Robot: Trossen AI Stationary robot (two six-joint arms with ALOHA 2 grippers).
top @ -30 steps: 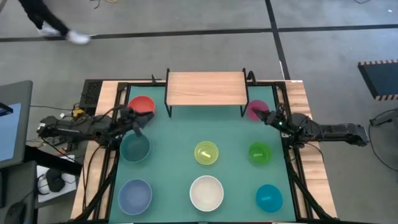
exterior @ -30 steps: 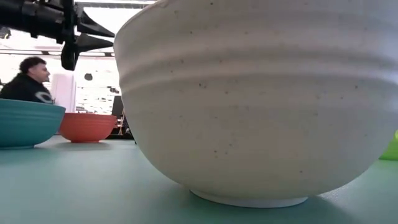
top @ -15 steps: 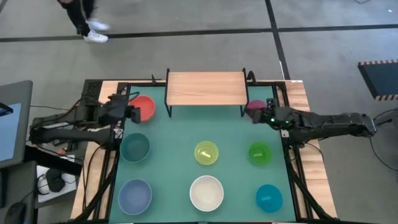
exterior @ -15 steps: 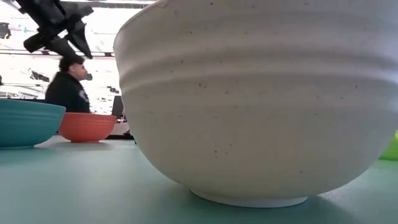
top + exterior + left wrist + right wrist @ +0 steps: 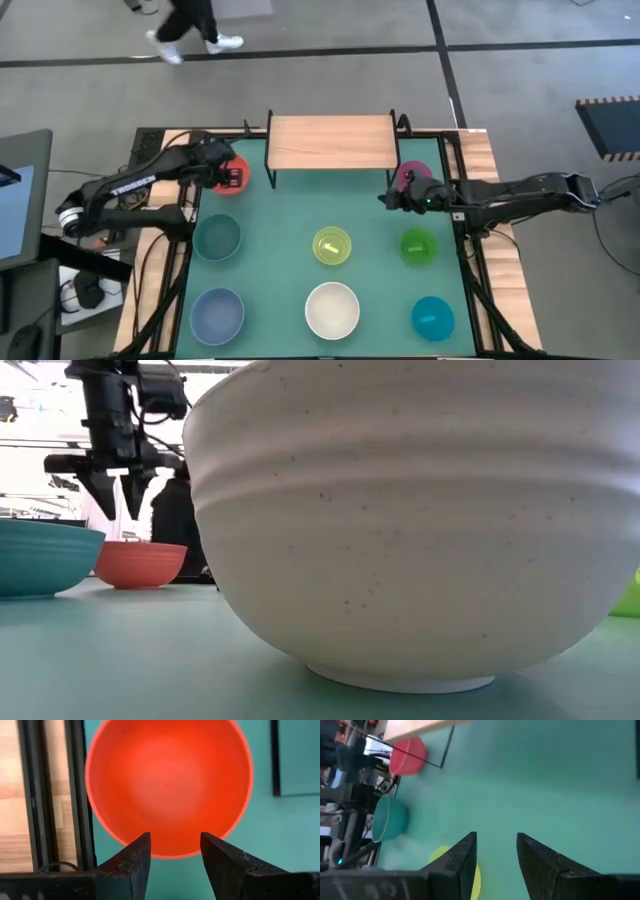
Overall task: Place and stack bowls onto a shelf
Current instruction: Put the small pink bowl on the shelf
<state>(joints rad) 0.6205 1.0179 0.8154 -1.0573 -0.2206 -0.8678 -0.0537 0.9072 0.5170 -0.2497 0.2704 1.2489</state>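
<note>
The red bowl (image 5: 236, 165) stands on the green mat at the far left, beside the light wood shelf (image 5: 330, 142). My left gripper (image 5: 228, 178) hangs open above it, fingers pointing down, clear of the rim (image 5: 120, 500); the left wrist view looks into the red bowl (image 5: 167, 785). The magenta bowl (image 5: 408, 174) stands at the shelf's right leg. My right gripper (image 5: 388, 197) is open and empty over the mat, just left of the magenta bowl. The dark teal (image 5: 217, 238), yellow-green (image 5: 332, 246), green (image 5: 418, 246), pale blue (image 5: 217, 312), white (image 5: 332, 310) and bright blue (image 5: 432, 317) bowls stand on the mat.
The shelf's thin black legs (image 5: 268, 170) stand close to the red and magenta bowls. In the low view the white bowl (image 5: 420, 530) fills most of the picture. Bare mat (image 5: 320, 205) lies between the shelf and the middle row of bowls. A person walks on the floor beyond the table (image 5: 190, 25).
My left gripper has come down, and has tipped to point down over the red bowl. My right gripper has gone toward the table's left, away from the magenta bowl. No bowl has moved.
</note>
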